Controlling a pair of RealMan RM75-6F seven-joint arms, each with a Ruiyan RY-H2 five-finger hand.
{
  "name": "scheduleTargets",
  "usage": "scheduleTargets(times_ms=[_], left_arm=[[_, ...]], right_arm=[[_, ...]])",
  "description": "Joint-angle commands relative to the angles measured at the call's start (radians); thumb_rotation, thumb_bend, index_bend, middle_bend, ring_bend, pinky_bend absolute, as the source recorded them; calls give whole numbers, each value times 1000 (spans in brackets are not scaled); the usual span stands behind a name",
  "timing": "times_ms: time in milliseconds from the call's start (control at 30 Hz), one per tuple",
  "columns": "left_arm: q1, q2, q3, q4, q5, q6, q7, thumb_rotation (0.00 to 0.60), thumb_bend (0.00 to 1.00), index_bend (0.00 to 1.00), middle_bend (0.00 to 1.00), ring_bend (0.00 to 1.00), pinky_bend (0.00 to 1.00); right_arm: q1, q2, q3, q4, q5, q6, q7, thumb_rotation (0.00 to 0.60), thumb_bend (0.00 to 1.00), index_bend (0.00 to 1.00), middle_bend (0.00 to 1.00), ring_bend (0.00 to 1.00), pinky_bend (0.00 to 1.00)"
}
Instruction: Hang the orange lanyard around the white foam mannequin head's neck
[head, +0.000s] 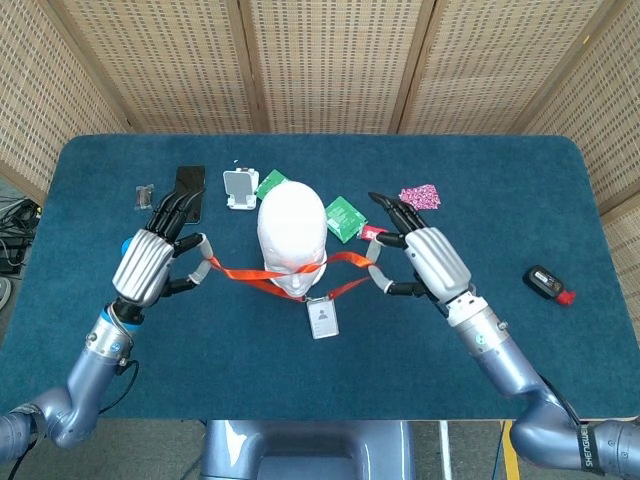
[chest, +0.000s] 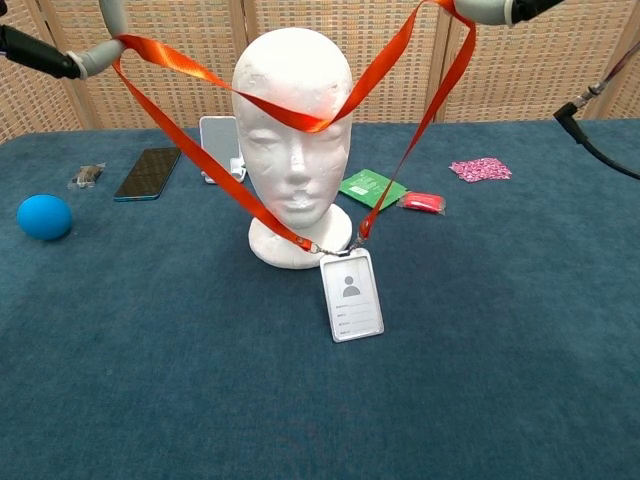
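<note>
The blue worktop (head: 480, 180) is seen spread before woven screens, and the white foam mannequin head (chest: 292, 130) stands upright at its middle, face toward the robot. The left hand (head: 150, 262) is raised to the left of the head and the right hand (head: 430, 262) to its right, each with its fingers (chest: 92, 55) pinched on one side of the orange lanyard (chest: 290, 118). The lanyard is held stretched between the two hands, its upper strap lying across the forehead, while the two lower straps run down in front of the face and meet at a clip from which the white badge holder (chest: 351, 294) hangs, just in front of the head's base. The loop is not yet over the crown. Behind the head lie a black phone (head: 187, 187), a small white stand (head: 238, 188) and two green packets (head: 346, 217); a blue ball (chest: 44, 216) is at the left, a pink packet (head: 419, 197) at the right.
</note>
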Motion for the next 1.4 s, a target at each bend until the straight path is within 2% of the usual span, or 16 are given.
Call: scheduleTargets(times_ms=[33,133,367,533,700,1033,1400], left_arm=[[-24,25,-42,-32,-79,-65,-32,600,416,724,0,0,0],[-36,54,-71,-80,-138,-117,-110,600,416,724,0,0,0],[-53,88,-122,-90,-211,-154,-134,600,416,724,0,0,0],[-55,115,-144,-120,-262,-180,-149,600,416,723,0,0,0],[-72,125,-173,-137,-343,-220,-133,600,416,719,0,0,0],[-145,100,-221,-80,-545,-339,-82,600,416,715,0,0,0],[-185,35,-220,69,-627,-428,-120,600,416,674,0,0,0]], right_arm=[[17,-16,36,19,56,1,1,600,669,782,45,0,0],[35,-23,73,34,120,-7,6,600,669,782,45,0,0],[53,-26,144,48,221,-15,58,600,668,782,46,0,0],[61,-32,165,68,252,-22,82,600,668,782,44,0,0],[102,-57,186,114,338,-61,64,600,668,782,44,0,0],[208,-108,175,252,500,-122,-111,600,668,780,44,0,0],[272,-181,146,405,586,-198,-171,600,665,778,46,0,0]])
